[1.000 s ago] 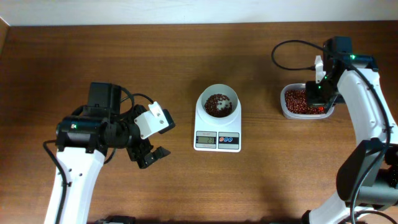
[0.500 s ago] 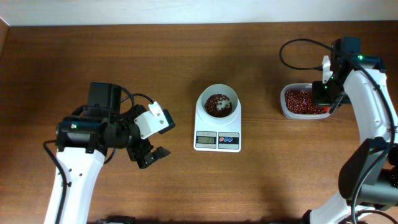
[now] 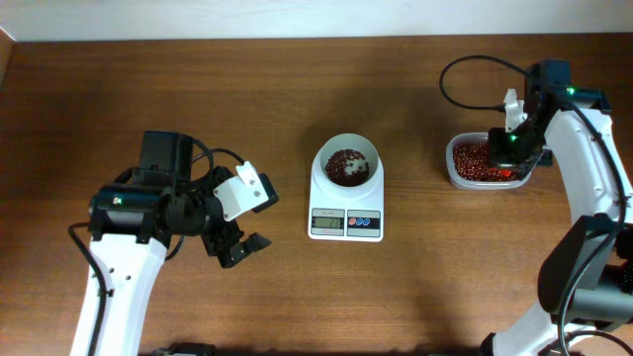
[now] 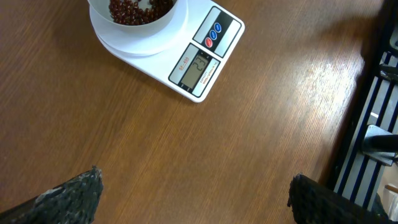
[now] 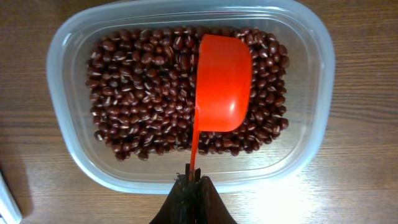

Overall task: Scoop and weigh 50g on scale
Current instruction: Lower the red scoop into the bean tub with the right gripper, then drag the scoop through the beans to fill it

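My left arm [image 3: 119, 267] and right arm [image 3: 584, 158] have smooth white shells and black joints. A thin black cable [image 3: 442, 79] leaves the right one; my left gripper [image 4: 194, 180] has dark, rough fingers [image 4: 68, 196].

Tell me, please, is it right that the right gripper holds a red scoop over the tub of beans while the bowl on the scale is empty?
Not quite: the bowl on the scale already holds beans, as the overhead view shows. The right gripper does hold the red scoop over the tub of beans.
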